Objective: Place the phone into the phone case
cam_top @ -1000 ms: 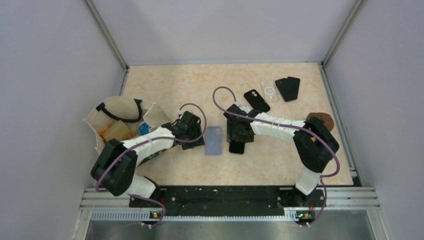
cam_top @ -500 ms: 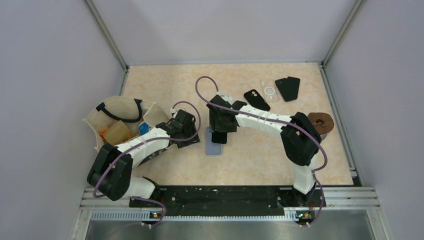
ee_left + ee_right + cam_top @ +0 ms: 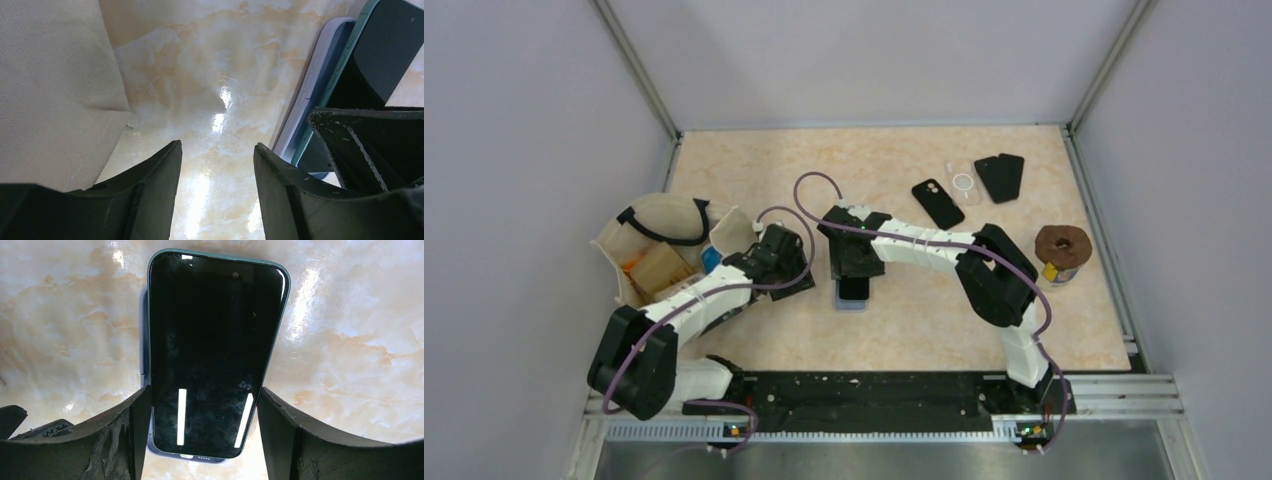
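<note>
**Top external view.** We find the right gripper [image 3: 852,262] over the middle of the table [image 3: 924,325]. The phone [image 3: 854,288] protrudes from under it toward the near edge. The phone overlaps the pale blue phone case [image 3: 851,303], which lies flat on the table. The left gripper [image 3: 790,268] sits just left of the case, near a canvas bag [image 3: 664,215]. A black case [image 3: 937,202], a clear case [image 3: 964,184] and a brown roll [image 3: 1062,243] lie well apart, toward the far right. From this view we cannot tell how either gripper's fingers stand.

**Left wrist view.** The left gripper [image 3: 217,147] has its fingers [image 3: 150,200] spread. Only bare table [image 3: 200,60] shows between them; they grip nothing. The bag's cloth [image 3: 50,75] fills the left side. At the right, the phone [image 3: 385,50], dark screen and green edge, lies tilted over the phone case [image 3: 320,85]. Its near edge stands clear of the case rim.

**Right wrist view.** The right gripper [image 3: 203,390] pinches the phone [image 3: 215,340] by its two long edges. One finger [image 3: 125,440] presses against each side. The screen faces the camera. The phone case [image 3: 145,340] shows only as a thin strip along the phone's left edge and at its lower end. The phone is therefore offset over the case. Whether any part is seated in the case we cannot tell.
</note>
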Robot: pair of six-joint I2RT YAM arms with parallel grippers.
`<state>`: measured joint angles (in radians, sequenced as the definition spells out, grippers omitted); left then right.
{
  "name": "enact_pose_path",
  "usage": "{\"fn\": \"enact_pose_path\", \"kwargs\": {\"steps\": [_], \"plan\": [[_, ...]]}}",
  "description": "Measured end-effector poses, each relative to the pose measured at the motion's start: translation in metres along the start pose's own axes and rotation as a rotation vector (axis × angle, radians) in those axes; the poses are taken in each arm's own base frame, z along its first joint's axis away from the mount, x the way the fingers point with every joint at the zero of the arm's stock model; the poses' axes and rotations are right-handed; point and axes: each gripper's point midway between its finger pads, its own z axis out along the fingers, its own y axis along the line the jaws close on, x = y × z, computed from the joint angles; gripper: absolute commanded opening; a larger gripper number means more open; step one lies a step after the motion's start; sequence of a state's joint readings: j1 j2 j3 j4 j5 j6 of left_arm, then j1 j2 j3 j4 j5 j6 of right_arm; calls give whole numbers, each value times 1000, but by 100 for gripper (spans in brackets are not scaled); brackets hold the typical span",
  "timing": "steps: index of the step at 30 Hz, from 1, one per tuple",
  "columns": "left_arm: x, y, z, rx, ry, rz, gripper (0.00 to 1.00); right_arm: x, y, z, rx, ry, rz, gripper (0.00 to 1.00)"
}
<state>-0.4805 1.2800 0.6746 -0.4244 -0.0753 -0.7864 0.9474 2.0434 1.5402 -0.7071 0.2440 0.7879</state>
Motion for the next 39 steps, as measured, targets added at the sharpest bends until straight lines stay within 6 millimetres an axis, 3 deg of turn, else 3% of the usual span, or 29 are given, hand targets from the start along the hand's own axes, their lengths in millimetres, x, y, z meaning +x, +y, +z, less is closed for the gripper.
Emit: {"fn": "enact_pose_path", "kwargs": {"steps": [3, 9, 17, 20, 23, 28, 35, 39], "plan": [[1, -1, 1, 7, 5, 0, 60, 0, 0, 0, 0, 0, 1, 70], [3, -4, 2, 26, 17, -2, 60, 0, 3, -1, -13, 2, 6, 88], [13, -5, 10, 27, 70, -1, 60, -7, 9, -25, -81, -24, 33, 90], [16, -6, 12, 31, 90, -1, 57, -14, 5, -37, -128, -40, 63, 80], [12, -13, 13, 35, 95, 2, 48, -17, -14, -43, -154, -42, 109, 70], [2, -28, 18, 40, 88, 17, 34, -18, -36, -37, -151, -41, 134, 60], [6, -32, 36, -16, 106, 51, 28, 3, -36, -24, -188, -2, 102, 37], [4, -39, 39, -17, 99, 59, 25, 4, -31, -22, -219, -5, 101, 28]]}}
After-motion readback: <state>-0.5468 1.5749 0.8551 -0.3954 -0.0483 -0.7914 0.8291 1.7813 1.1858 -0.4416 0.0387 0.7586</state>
